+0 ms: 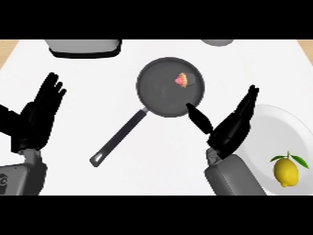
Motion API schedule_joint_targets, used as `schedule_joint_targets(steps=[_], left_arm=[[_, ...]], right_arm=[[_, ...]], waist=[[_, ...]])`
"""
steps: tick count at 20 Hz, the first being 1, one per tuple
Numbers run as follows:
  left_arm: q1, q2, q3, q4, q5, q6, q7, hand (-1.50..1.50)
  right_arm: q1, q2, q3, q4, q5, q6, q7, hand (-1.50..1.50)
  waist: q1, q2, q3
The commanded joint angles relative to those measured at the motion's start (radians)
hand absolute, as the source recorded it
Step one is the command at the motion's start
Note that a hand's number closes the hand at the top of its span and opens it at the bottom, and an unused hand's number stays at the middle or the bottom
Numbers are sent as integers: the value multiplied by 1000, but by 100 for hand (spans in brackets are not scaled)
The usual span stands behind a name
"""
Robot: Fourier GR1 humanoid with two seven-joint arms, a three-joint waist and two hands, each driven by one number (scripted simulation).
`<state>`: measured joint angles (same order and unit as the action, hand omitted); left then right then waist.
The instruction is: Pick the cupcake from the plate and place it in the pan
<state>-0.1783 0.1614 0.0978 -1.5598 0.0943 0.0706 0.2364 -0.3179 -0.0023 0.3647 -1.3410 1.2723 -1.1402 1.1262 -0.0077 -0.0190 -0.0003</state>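
A small cupcake [181,80] with pink topping lies inside the dark round pan [160,94], toward its upper right. The pan's long handle [118,136] runs down to the left. A white plate [301,133] sits at the right with a yellow lemon [287,171] on its lower part. My right hand [232,126] is open between the pan and the plate, fingers straight and pointing up, thumb toward the pan's rim, holding nothing. At the left my left hand [33,117] rests open, fingers up.
A grey appliance with a dark base [84,47] stands at the back left, and a grey rounded object [217,42] shows at the back edge. Wooden floor borders the white counter on both sides.
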Motion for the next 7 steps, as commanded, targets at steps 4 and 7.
schedule_joint_targets(steps=[4, 7], left_arm=[[2, 26, 26, -42, 21, -6, 37, 0], [47, 12, 0, -42, -7, -9, -1, 0]], right_arm=[[291, 2, 185, -261, 202, -99, 180, -150], [355, 2, 212, -255, 287, -136, 231, -150]], waist=[[-13, 3, -1], [-3, 10, 0]])
